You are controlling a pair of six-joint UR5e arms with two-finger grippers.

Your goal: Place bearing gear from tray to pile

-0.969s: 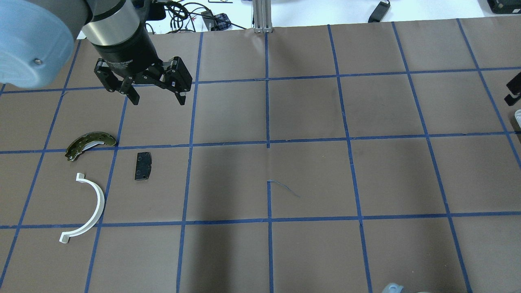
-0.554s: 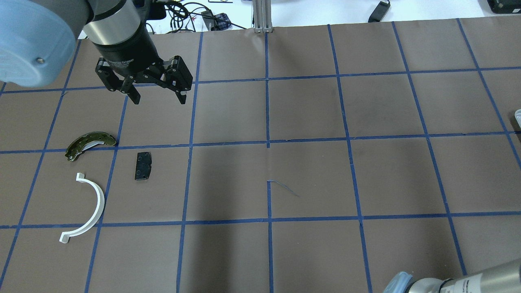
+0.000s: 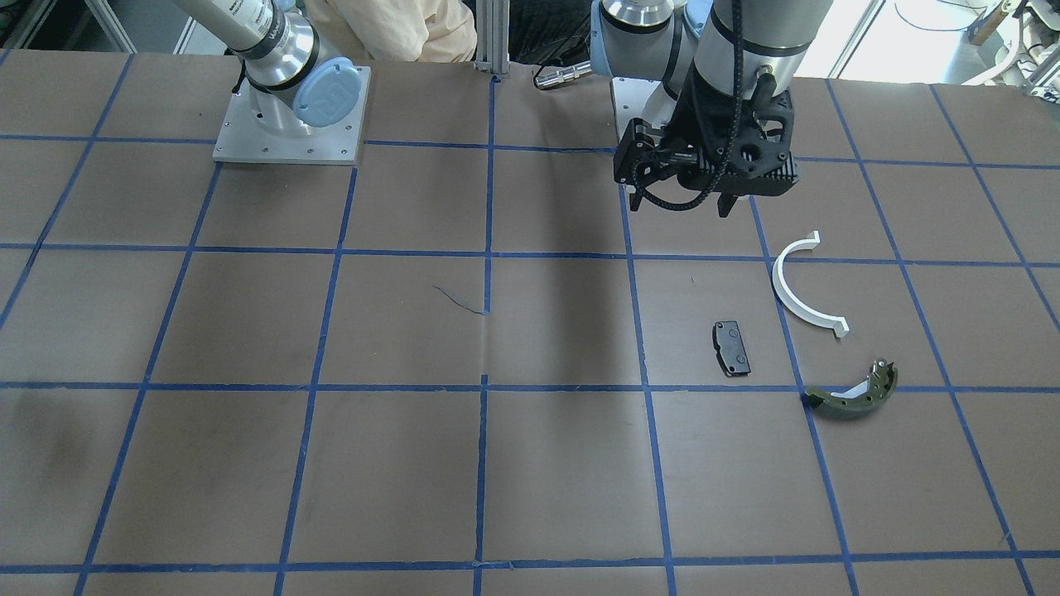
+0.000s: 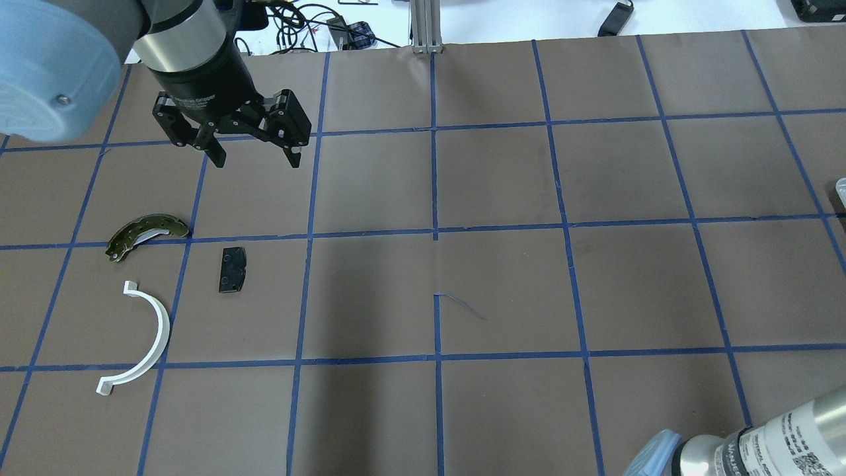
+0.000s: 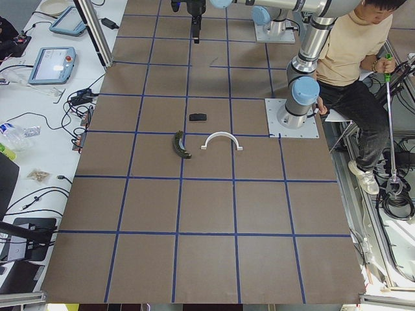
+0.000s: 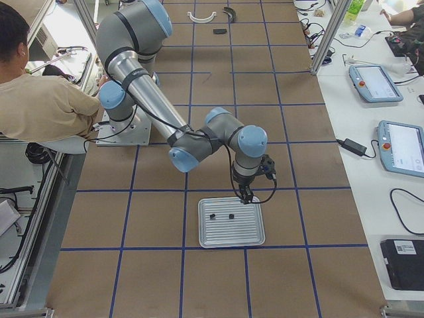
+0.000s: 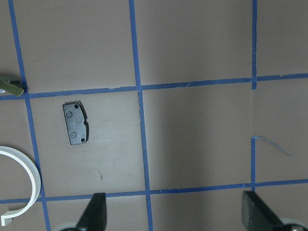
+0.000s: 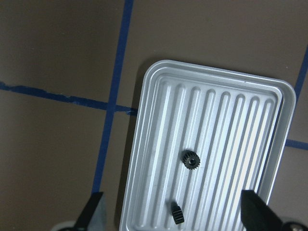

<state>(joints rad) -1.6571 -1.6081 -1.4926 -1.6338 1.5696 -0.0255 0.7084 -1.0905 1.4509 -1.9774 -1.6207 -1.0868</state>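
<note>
Gridded table (image 4: 502, 178): I log right gripper (image 6: 246, 196) newly swung over tray (image 8: 231, 134), jaws wide and empty above gear (image 8: 191, 160); left gripper (image 4: 256, 161) unmoved, open and empty high above the table.

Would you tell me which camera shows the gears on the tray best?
The right wrist view: both gears lie close and sharp on the tray, teeth visible. The exterior right view shows them only as two dark specks; the other views miss them.

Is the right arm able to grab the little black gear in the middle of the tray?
Probably yes. The right gripper hangs just over the tray with its fingers wide open, and the gear lies bare on the ribbed floor with nothing covering it.
</note>
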